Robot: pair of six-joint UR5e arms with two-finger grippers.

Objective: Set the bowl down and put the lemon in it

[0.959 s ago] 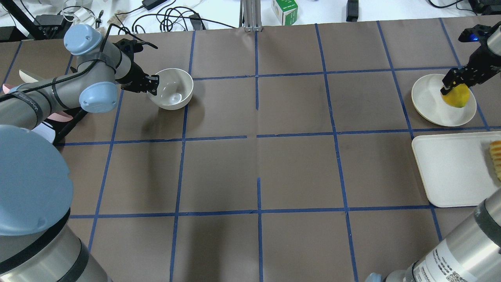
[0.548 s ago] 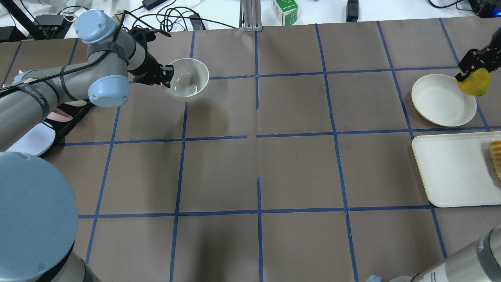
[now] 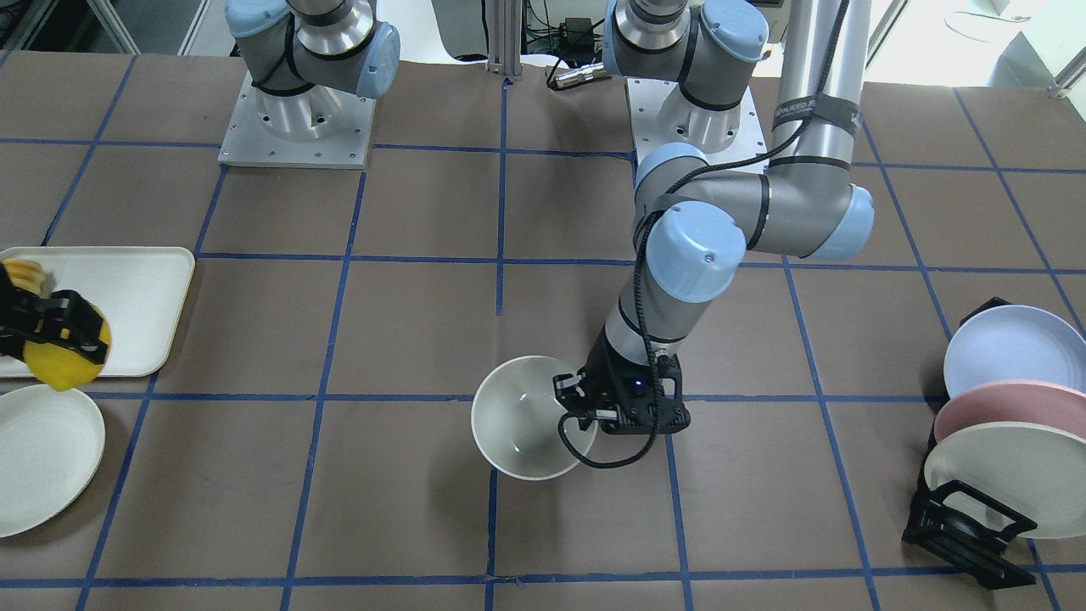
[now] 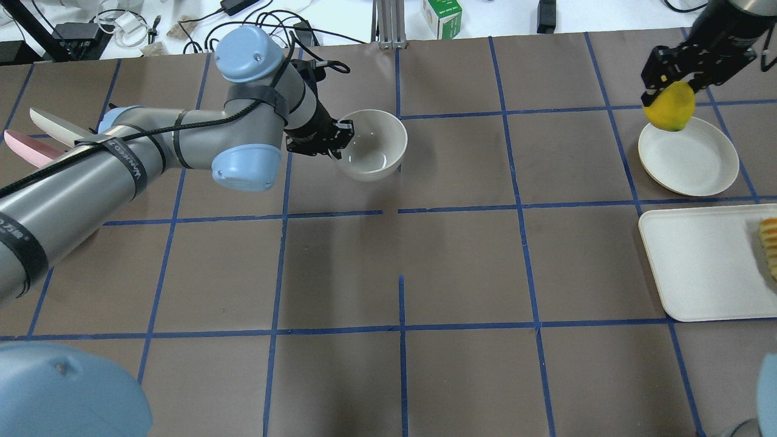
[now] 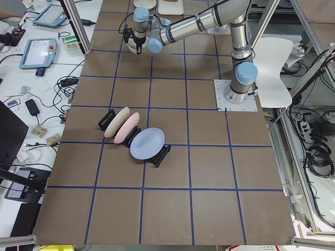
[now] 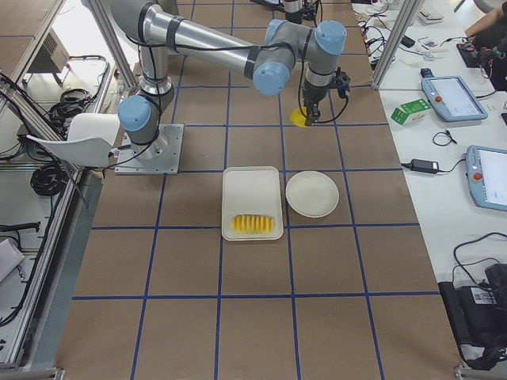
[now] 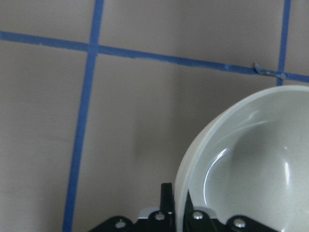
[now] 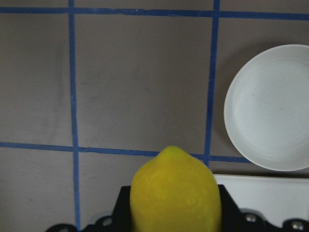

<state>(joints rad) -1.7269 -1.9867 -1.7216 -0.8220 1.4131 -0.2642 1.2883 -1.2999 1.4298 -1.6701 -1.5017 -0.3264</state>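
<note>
My left gripper (image 4: pixel 342 138) is shut on the left rim of the off-white bowl (image 4: pixel 373 149) and holds it over the far middle of the table. The grip also shows in the front view, gripper (image 3: pixel 579 410) and bowl (image 3: pixel 519 417), and in the left wrist view, where one finger stands inside the bowl (image 7: pixel 251 164) and one outside. My right gripper (image 4: pixel 669 85) is shut on the yellow lemon (image 4: pixel 669 108) and holds it in the air over the far edge of the round plate. The lemon (image 8: pixel 175 193) fills the lower right wrist view.
A shallow off-white plate (image 4: pixel 688 156) lies at the far right. A white tray (image 4: pixel 698 261) with a ridged piece of bread lies nearer me beside it. A rack of upright plates (image 3: pixel 993 441) stands at my left end. Blue tape lines cross the brown table.
My left arm has carried the bowl rightward toward the table's middle. My right gripper has lifted the lemon off the plate and moved it leftward, higher up.
</note>
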